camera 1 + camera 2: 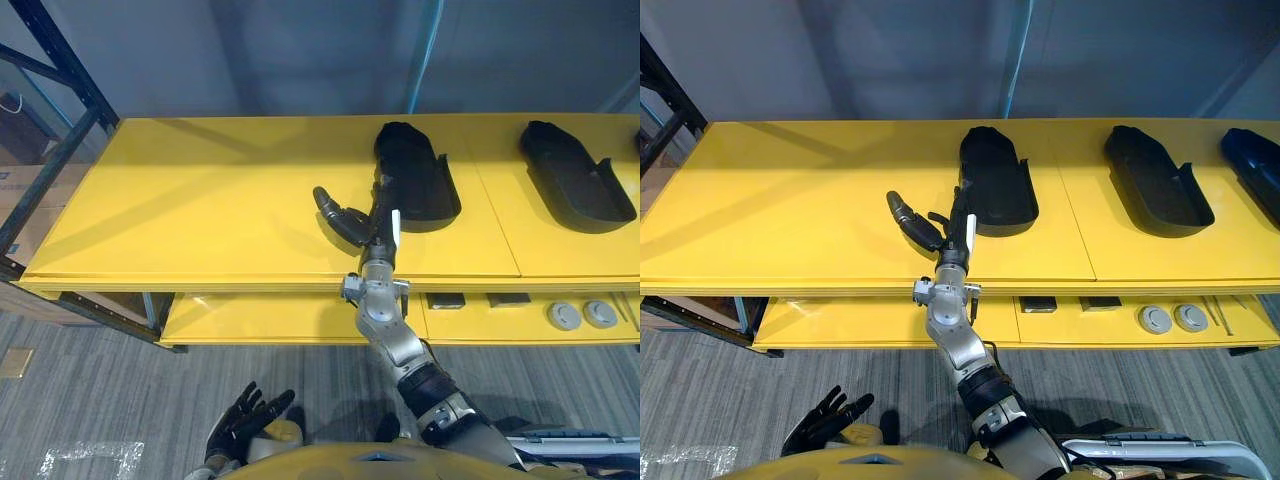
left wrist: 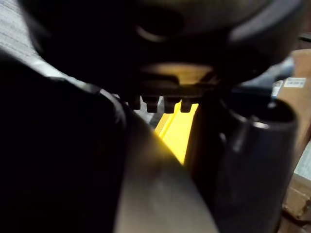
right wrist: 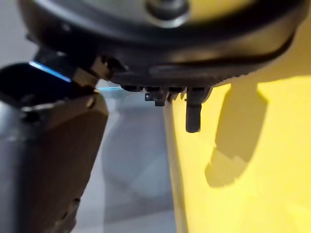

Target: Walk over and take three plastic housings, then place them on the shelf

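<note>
Silver-grey jointed right arm (image 1: 388,335) bears a dark right hand (image 1: 374,230) (white strip along it), left hand (image 1: 243,420) dark too.

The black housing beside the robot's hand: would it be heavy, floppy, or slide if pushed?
Probably stiff: the housing holds its scooped shape lying unsupported. Likely light for its size, as it looks like a thin-walled hollow shell. It may slide readily on the smooth yellow shelf and seems unlikely to roll.
</note>
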Tool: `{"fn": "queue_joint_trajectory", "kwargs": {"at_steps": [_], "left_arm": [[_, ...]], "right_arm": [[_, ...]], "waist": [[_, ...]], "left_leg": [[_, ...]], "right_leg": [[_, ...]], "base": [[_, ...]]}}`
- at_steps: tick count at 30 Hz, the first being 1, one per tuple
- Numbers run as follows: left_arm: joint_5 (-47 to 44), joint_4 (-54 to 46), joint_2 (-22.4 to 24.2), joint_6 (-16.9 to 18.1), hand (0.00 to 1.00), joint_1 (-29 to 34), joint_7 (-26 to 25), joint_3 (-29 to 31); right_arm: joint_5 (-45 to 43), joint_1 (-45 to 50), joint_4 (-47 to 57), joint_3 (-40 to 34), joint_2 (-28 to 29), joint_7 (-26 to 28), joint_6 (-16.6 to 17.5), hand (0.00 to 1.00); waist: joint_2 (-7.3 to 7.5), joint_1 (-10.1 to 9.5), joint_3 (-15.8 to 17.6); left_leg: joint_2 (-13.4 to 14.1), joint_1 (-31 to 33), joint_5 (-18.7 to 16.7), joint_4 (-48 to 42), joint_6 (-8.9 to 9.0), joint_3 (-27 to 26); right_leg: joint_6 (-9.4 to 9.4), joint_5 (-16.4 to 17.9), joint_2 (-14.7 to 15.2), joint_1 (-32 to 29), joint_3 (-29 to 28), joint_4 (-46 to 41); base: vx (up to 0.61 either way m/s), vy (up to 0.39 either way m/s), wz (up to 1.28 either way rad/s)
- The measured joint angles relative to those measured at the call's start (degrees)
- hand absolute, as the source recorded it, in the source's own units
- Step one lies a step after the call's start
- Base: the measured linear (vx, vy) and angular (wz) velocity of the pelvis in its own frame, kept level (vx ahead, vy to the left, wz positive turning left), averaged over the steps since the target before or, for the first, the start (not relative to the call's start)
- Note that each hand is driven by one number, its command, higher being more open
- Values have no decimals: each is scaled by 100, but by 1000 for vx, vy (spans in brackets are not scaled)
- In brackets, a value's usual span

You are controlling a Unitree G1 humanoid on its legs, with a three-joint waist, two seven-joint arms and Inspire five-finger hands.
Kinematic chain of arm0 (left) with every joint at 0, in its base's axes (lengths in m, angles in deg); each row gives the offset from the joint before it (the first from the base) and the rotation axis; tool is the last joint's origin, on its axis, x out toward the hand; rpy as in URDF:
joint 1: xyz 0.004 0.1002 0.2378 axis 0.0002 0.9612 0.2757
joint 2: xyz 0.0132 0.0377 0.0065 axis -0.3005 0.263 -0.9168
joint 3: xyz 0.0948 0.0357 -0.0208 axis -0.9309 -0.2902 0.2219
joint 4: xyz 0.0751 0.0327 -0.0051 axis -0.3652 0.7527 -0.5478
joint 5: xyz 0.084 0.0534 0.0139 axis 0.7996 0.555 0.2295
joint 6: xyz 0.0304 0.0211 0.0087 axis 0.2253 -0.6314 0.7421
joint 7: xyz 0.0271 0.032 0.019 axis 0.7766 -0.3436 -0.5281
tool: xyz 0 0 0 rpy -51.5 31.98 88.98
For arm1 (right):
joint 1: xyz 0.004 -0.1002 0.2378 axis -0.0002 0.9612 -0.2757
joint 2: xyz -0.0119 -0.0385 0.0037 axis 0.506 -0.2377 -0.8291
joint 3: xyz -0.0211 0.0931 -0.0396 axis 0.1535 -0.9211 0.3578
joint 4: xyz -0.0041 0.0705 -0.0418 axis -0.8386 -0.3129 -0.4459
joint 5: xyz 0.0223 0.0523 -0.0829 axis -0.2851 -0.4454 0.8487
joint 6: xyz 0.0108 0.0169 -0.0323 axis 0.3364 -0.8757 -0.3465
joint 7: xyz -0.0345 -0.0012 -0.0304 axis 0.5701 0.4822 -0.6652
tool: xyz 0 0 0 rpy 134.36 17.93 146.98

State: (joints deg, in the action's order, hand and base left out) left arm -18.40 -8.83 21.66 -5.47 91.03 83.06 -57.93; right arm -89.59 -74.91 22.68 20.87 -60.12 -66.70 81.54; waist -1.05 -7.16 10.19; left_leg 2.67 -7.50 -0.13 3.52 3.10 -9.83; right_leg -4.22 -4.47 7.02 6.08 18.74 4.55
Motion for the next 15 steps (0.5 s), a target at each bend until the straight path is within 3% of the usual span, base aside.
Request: {"fn": "queue_joint_trajectory", "kwargs": {"at_steps": [7, 9, 12, 15], "left_arm": [[28, 20, -121, -35, 100, -11, 2, 73], [31, 20, -120, -50, 100, -6, 12, 154], [35, 22, -169, -118, 100, -1, 12, 263], [37, 26, -209, -129, 100, 98, 22, 359]], "right_arm": [[-489, 514, 1361, 508, -704, 1542, 23, 100], [-554, 585, 1872, 499, -939, 1741, -60, 100], [-631, 721, 2935, -198, -1333, 1994, -74, 100], [-969, 827, 3573, -1658, -1638, 2282, -66, 100]], "waist": [[129, 133, 2], [173, 132, -14], [290, 142, -37], [402, 260, -102]], "left_leg": [[0, -3, -6, 34, 3, -18], [2, 21, -11, 32, 2, -48], [5, 30, -27, 24, 0, -97], [-3, 7, -104, -36, -4, -198]], "right_leg": [[-11, 7, -1, -28, -14, -1], [-8, 5, -4, -69, -41, -1], [-5, 2, -13, -101, -103, -1], [-13, -4, -6, -107, -220, -2]], "base": [[0, 0, 0], [1, 2, -5], [-2, 0, -9], [3, 20, -17]]}}
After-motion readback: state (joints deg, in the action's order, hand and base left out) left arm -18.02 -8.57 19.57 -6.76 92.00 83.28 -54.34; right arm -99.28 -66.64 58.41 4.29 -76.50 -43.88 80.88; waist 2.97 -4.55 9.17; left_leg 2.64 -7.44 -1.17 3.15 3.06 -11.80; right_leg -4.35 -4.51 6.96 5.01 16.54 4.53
